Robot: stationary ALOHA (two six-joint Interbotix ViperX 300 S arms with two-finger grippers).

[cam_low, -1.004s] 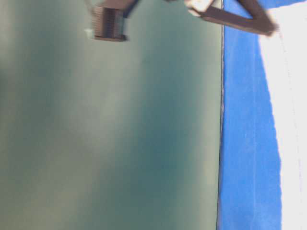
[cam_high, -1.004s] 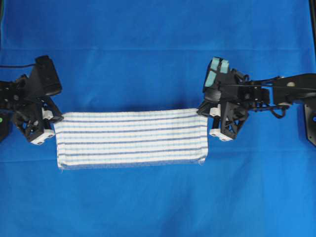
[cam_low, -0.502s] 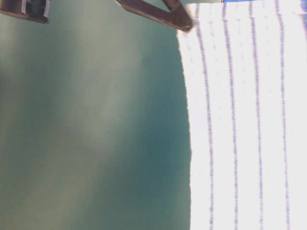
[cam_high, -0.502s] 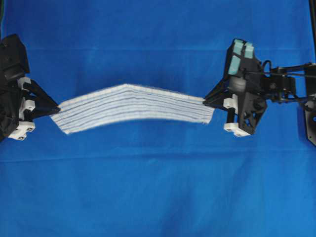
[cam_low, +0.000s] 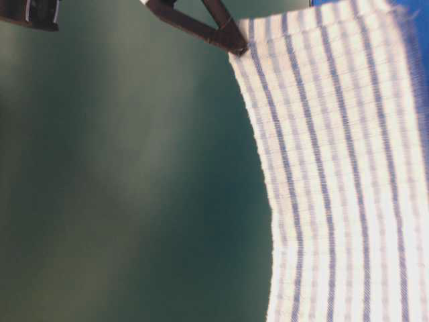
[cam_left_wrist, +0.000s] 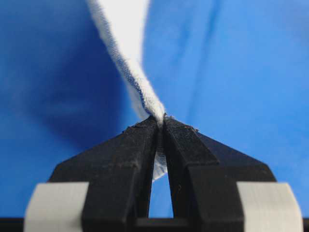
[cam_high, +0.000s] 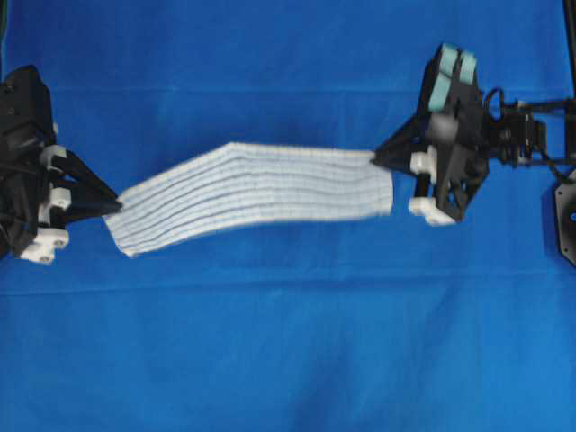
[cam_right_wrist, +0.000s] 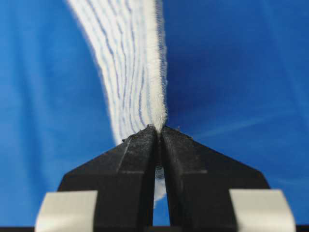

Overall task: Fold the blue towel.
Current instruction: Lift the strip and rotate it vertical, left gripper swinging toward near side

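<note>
We see a table point(cam_high: 288, 360) covered edge to edge by a solid bright-blue cloth point(cam_high: 270, 72), lightly creased and evenly lit from above. In the table-level view, a blurred, dull grey-green wall point(cam_low: 120, 188) fills the left side, with softer, paler patches of light across it.

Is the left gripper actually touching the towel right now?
Touching. The left wrist view shows the left gripper with its jaws pinched shut on the towel, the cloth's edge running straight out from between the fingertips.
</note>
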